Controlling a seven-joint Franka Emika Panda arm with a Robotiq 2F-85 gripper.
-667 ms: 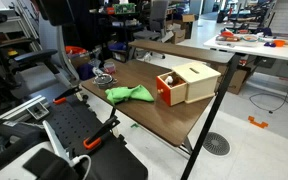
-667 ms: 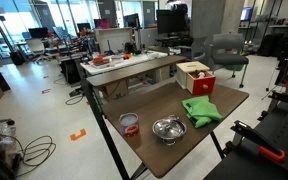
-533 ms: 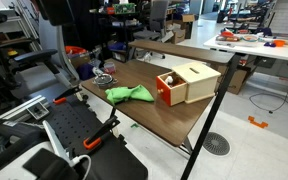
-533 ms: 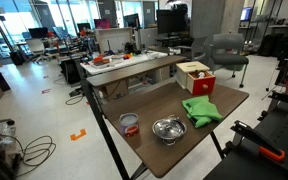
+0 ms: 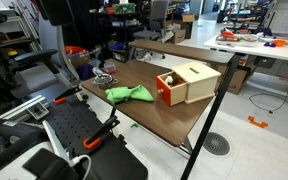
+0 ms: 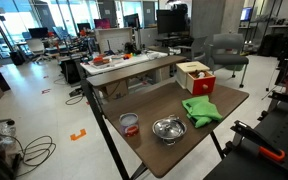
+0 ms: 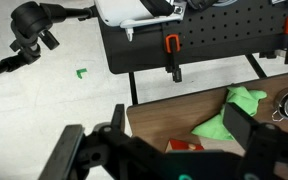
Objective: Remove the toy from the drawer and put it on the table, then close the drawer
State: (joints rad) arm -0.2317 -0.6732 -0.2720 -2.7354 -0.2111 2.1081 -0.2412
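— Gripper state?
— Jaws are recorded wide apart, nothing held (seen over the table edge).
— Toy located?
— It is noted inside the open drawer, well apart from the gripper.

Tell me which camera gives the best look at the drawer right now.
An exterior view: there the drawer is largest, its orange-red front faces the camera, and it appears pulled slightly out of the wooden box. In an exterior view from farther off, the drawer is small. The wrist view catches only a red sliver of the drawer.
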